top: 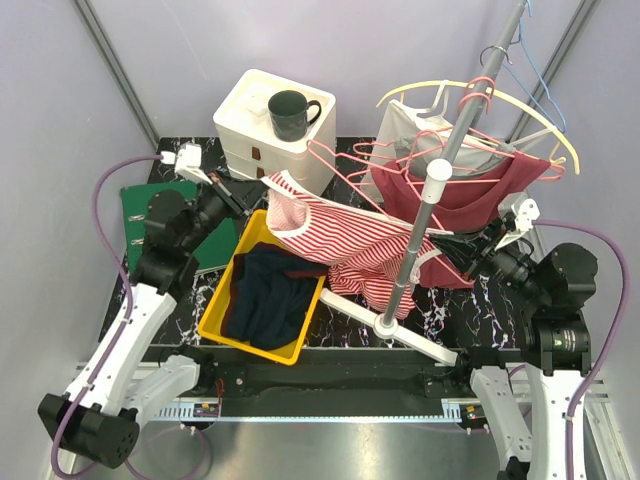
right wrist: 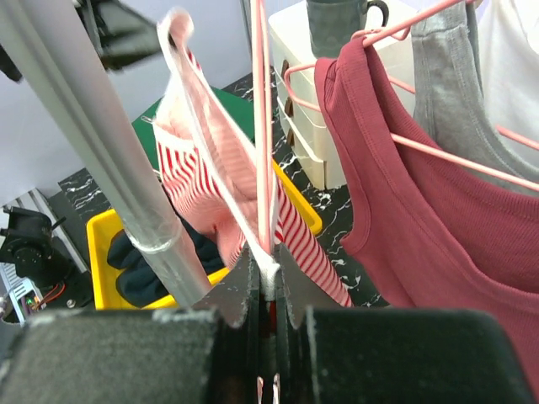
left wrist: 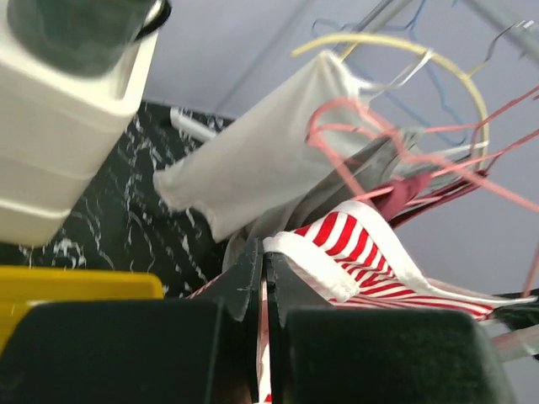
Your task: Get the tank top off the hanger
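The left tool (left wrist: pixel 263 278) is pinching the striped tank top (top: pixel 330 235) while the right tool (right wrist: pixel 263 273) is clamping its pink hanger (right wrist: pixel 261 126). The top is stretching left of the rack pole (top: pixel 425 220), seemingly only half freed.

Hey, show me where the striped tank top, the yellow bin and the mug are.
striped tank top (top: pixel 345 235), top external view, on its striped front.
yellow bin (top: pixel 248 345), top external view, on its near rim.
mug (top: pixel 288 118), top external view, on its side wall.

Bright even light, soft shadows; wrist views blurred close-up
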{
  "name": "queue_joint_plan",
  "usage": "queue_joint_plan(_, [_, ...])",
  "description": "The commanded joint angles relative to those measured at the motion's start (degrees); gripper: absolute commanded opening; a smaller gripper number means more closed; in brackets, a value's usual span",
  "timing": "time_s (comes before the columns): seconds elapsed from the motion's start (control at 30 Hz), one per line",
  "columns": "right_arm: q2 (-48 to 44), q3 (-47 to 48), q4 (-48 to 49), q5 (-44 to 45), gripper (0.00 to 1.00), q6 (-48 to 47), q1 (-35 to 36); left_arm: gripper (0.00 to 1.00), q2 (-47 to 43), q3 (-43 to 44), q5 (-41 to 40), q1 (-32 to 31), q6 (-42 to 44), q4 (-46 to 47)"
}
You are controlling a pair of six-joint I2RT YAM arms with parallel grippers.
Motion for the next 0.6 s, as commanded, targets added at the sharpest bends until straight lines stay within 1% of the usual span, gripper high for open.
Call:
queue_joint_plan(0.0, [1.13, 1.67, 4.89, 2.22, 0.00, 1.86, -0.17, 0.00, 1.68, -1.95, 2.91, -2.36, 1.77, -0.90])
queue_joint_plan(0.03, [1.75, 2.20, 4.89, 2.22, 0.00, 1.86, -0.26, 0.00, 3.08, -1.16, 4.31, -2.71, 2.65, -1.42])
queue_joint_plan(0.07, [2.37, 3.25, 4.89, 2.13, 0.00, 1.77, -0.26, 0.05, 3.62, -0.81, 7.54, -2.98, 3.09, -1.51])
queue_joint_plan(0.13, [4.39, 4.22, 4.89, 1.00, 0.00, 1.25, -0.26, 0.15, 4.67, 0.85, 9.59, -4.12, 5.98, -3.43])
queue_joint_plan(0.17, [5.18, 5.01, 5.15, 0.47, 0.00, 1.07, -0.17, 0.29, 4.77, 1.82, 10.99, -4.21, 7.30, -4.93])
queue_joint_plan(0.2, [6.75, 5.37, 5.06, -1.02, 0.00, 0.20, -0.26, 0.39, 4.68, 2.79, 11.35, -4.21, 10.10, -8.51])
queue_joint_plan(0.23, [7.38, 5.80, 5.15, -1.55, 0.00, -0.25, -0.26, 0.49, 3.81, 5.15, 11.10, -4.21, 11.61, -10.55])
queue_joint_plan(0.27, [8.69, 6.42, 5.15, -2.08, 0.00, -0.77, -0.17, 0.62, 3.02, 6.22, 10.22, -4.21, 12.93, -12.31])
queue_joint_plan(0.3, [9.14, 6.68, 5.15, -3.39, 0.00, -1.73, -0.26, 0.66, 1.01, 7.01, 9.87, -4.30, 15.20, -14.67])
queue_joint_plan(0.37, [10.71, 7.39, 5.15, -5.24, 0.00, -2.27, -0.17, 0.72, -0.76, 9.47, 9.42, -4.30, 16.89, -16.71])
queue_joint_plan(0.43, [11.42, 7.74, 5.33, -6.21, 0.00, -2.71, -0.26, 0.73, -1.56, 12.98, 10.12, -4.39, 18.56, -20.75])
queue_joint_plan(0.53, [12.57, 7.39, 6.03, -10.42, 0.00, -2.45, -0.17, 0.74, -0.60, 16.32, 13.45, -5.78, 16.81, -18.93])
queue_joint_plan(0.57, [12.57, 7.13, 6.20, -12.00, 0.00, -2.27, -0.17, 0.76, 0.28, 17.55, 13.55, -8.58, 16.81, -18.05])
